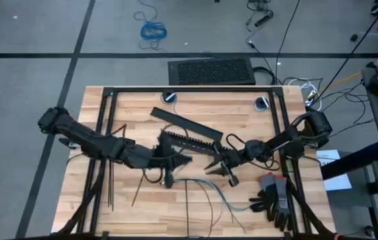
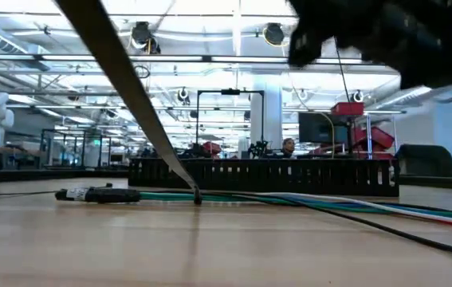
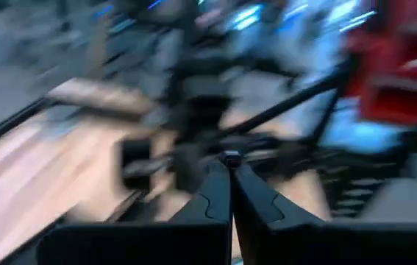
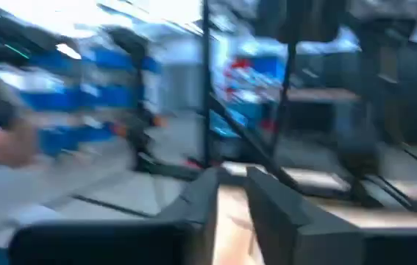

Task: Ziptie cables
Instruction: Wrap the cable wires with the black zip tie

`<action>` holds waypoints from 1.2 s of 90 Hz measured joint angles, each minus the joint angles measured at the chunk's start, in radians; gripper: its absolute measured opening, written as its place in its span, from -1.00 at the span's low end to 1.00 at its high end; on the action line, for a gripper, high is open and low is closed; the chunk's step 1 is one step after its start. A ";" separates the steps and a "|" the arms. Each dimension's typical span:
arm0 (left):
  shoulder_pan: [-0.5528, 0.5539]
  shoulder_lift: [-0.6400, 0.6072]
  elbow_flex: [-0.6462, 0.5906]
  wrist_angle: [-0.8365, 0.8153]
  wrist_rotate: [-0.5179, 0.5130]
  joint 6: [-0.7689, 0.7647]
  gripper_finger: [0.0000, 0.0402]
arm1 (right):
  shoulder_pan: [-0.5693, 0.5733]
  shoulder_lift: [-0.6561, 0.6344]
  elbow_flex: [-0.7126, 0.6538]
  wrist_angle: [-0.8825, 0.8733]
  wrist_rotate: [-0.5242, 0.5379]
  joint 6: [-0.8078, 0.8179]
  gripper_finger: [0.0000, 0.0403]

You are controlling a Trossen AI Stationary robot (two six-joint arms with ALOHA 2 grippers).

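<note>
The wooden tabletop (image 1: 135, 212) is the big thing here, and it keeps all the parts in easy reach of both arms. Two black bars, one of them slotted, lie across its middle. They are probably there to guide the wires, though that is only a guess.

The left arm reaches in from the left side. The left gripper (image 1: 173, 162) sits low near the middle, just beside the bars. In its wrist view its fingers (image 3: 215, 199) are pressed together, and a small dark tip shows between them. It seems to be pinching a ziptie. In the low view, one long black strip (image 2: 130, 96) slants down to the wood.

The right gripper (image 1: 221, 168) comes in from the right, close by. Its fingers stand a little apart with nothing between them, maybe ready to help.

The cables (image 1: 219, 193) lie loose on the wood just in front of both grippers. The spare zipties (image 1: 111, 180) lie well apart on the left. A pair of gloves (image 1: 275, 199) rests on the right.
</note>
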 joint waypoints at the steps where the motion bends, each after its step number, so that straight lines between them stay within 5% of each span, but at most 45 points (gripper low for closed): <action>1: -0.003 0.002 -0.006 0.024 0.020 0.011 -0.96 | 0.006 0.000 0.009 -0.003 -0.004 -0.004 -0.49; 20: -0.035 0.023 -0.065 0.265 0.224 0.128 -0.96 | 0.090 0.000 0.211 -0.184 -0.007 -0.129 -0.20; 46: -0.054 0.061 -0.066 0.345 0.371 0.196 -0.96 | 0.099 0.000 0.349 -0.360 0.047 -0.168 -0.25; 77: -0.051 0.096 -0.066 0.345 0.414 0.207 -0.96 | 0.118 0.051 0.400 -0.347 0.036 -0.130 -0.27; 108: -0.045 0.101 -0.066 0.341 0.429 0.207 -0.96 | 0.124 0.173 0.541 -0.348 -0.090 -0.081 -0.30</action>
